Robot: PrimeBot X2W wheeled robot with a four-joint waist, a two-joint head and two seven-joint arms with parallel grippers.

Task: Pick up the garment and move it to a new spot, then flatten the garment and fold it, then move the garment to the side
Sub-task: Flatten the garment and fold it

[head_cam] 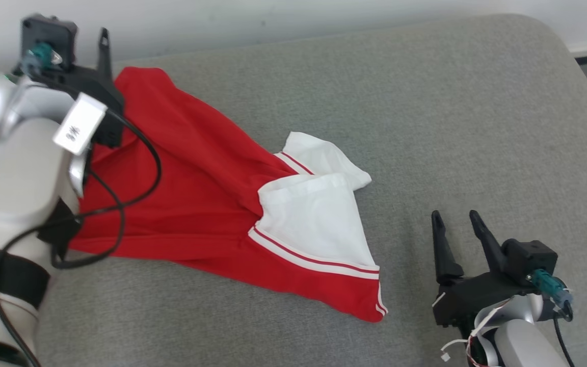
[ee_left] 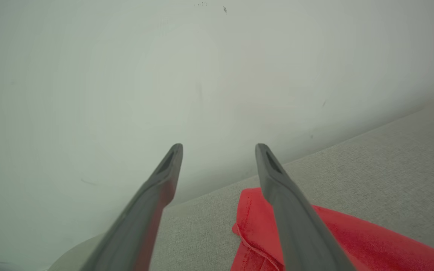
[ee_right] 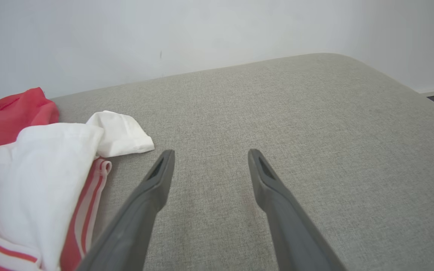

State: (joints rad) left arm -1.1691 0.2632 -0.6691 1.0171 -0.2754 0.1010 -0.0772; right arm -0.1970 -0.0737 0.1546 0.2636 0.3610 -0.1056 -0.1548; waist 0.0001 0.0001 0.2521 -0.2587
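While the garment [head_cam: 186,193] is lying rumpled on the cushion [head_cam: 426,102], the left gripper [ee_left: 219,147] is hovering spread at its red far corner. The right gripper [head_cam: 454,216] is sitting spread nearby.

A wide grey fabric cushion [head_cam: 451,127] with a rounded far-right corner carries everything; its weave is plain and even, and its back edge meets a pale wall [head_cam: 273,20]; a red garment [head_cam: 196,193] lies directly on it, left of the middle, rumpled and spread at a slant; white panels [head_cam: 319,219], edged with red and white stripes, lie folded over the garment's right end; its far red corner rests close to the cushion's back edge.
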